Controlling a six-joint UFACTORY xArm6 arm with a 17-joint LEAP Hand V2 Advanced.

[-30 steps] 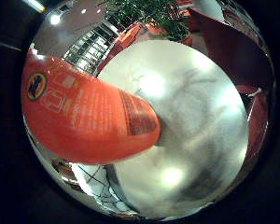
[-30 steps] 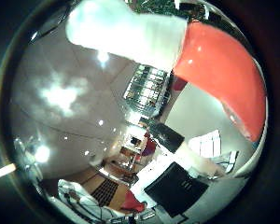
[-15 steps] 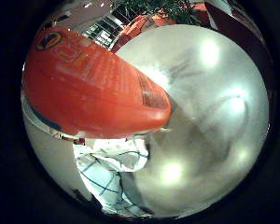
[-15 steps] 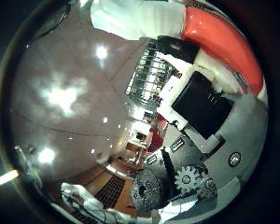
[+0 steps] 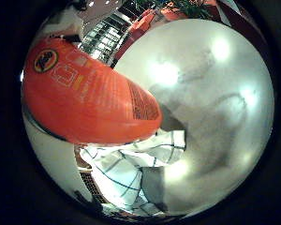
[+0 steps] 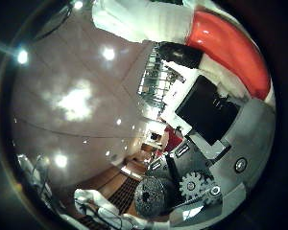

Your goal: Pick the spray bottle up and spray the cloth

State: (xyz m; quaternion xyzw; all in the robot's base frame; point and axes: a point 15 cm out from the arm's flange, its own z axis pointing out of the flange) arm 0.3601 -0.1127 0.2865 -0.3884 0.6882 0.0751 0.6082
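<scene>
The orange spray bottle [image 5: 84, 94] with a printed label fills much of the little finger side palm view, close to the palm and above the table. Below it a white cloth [image 5: 131, 173] with dark check lines lies crumpled on the shiny silver table [image 5: 215, 94]. The thumb side palm view shows the bottle's orange shoulder [image 6: 226, 43] and white spray head [image 6: 134, 19]. My right hand [image 6: 211, 134], in black, grey and geared parts, curls against the bottle there and holds it.
The round silver table top reflects ceiling lights. Beyond it are shelves and red furniture [image 5: 150, 19]. The thumb side palm view shows a ceiling [image 6: 77, 105] with lights and the room far off.
The views have shifted with the hand. More of the cloth now shows under the bottle. The hand's fingers, already in the thumb side palm view a second ago, still curl beside the bottle.
</scene>
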